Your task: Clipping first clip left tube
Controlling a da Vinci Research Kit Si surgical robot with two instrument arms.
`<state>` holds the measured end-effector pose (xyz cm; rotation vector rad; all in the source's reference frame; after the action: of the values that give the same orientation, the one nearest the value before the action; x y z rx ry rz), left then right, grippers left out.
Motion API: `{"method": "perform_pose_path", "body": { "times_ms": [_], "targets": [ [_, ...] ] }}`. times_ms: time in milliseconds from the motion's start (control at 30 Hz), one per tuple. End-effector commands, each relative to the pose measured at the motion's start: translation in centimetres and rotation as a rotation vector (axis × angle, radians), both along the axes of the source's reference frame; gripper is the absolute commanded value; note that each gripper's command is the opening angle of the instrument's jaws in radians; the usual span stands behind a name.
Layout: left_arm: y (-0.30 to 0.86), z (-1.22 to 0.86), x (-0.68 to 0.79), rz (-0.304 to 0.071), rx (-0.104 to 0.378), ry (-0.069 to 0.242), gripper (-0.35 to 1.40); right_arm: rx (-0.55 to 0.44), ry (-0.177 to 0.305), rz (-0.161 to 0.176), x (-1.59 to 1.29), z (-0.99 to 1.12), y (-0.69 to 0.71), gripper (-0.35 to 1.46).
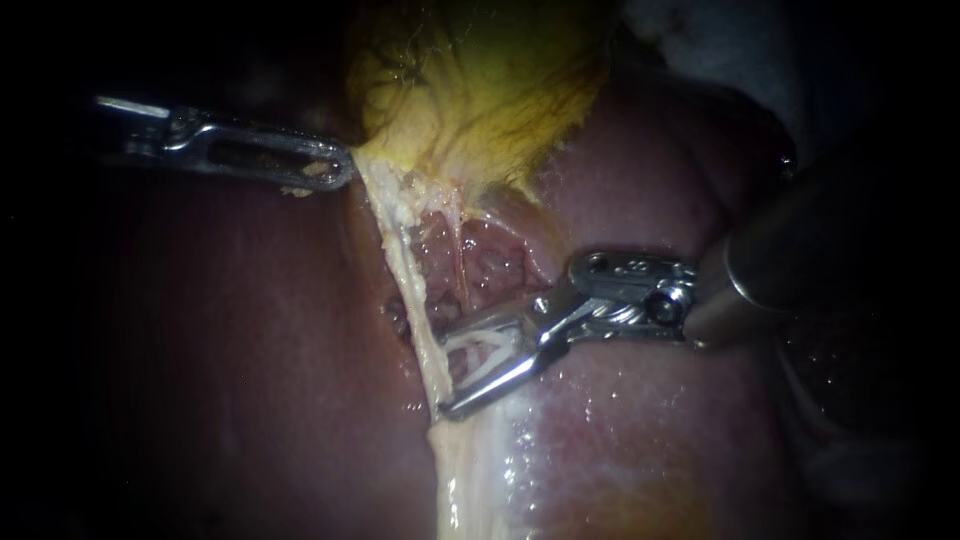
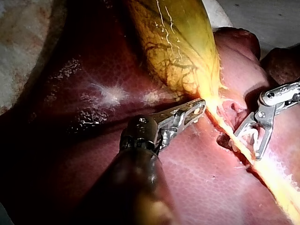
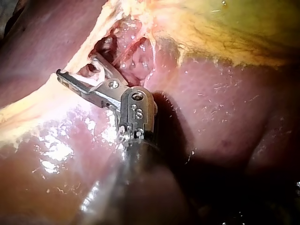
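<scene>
1. Left instrument (image 1: 335, 172) comes in from the left. Its jaws are narrow and look pinched on the lower edge of the gallbladder (image 1: 470, 90), and the tissue below that edge looks taut.
2. The left tube (image 1: 398, 250) is the pale cord running down from that edge across the liver (image 1: 250, 350), along the left side of the raw opened patch.
3. Right instrument (image 1: 446, 374) has its jaws wide, one on each side of the left tube low on its run. The tube crosses the gap, not squeezed.
4. Something whitish sits inside those jaws. Whether it is clip or tissue, I can't tell.
5. My read on handling: the tube is soft, wet and slippery, thin and easy to tear. It will flatten, not resist.
6. Best place to close is on the bare stretch now in the gap, square across, with the tube fully inside and no liver caught.
7. The risk I see is the tube sliding toward the tips as the jaws close.
</scene>
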<state>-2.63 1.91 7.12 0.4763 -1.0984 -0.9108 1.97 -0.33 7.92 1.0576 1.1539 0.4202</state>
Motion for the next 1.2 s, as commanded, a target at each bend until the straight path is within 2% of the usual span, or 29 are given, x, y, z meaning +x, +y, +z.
{"method": "perform_pose_path", "body": {
  "times_ms": [33,167,333,567,800,900,1200],
  "targets": [
    [0.00,0.00,0.00,0.000,0.000,0.000,-0.35,0.001,0.007,-0.005,0.02,0.00,0.00,0.56],
    [0.00,0.00,0.00,0.000,0.000,0.000,-0.35,0.022,0.040,-0.021,0.10,0.00,0.00,0.56],
    [0.00,0.00,0.02,0.001,0.000,-0.001,-0.35,0.052,0.108,-0.033,0.14,-0.06,-0.05,0.55],
    [0.00,0.00,0.02,0.001,0.001,-0.001,-0.35,0.069,0.152,-0.067,0.16,-0.22,-0.14,0.53],
    [0.00,-0.01,0.02,0.001,0.001,-0.001,-0.35,0.082,0.180,-0.096,0.18,-0.36,-0.13,0.47],
    [0.01,-0.01,0.02,0.001,0.001,-0.001,-0.35,0.083,0.180,-0.097,0.17,-0.37,-0.12,0.40],
    [0.01,-0.01,0.02,0.001,0.001,-0.001,-0.35,0.083,0.181,-0.098,0.16,-0.36,-0.12,0.01]
  ]
}}
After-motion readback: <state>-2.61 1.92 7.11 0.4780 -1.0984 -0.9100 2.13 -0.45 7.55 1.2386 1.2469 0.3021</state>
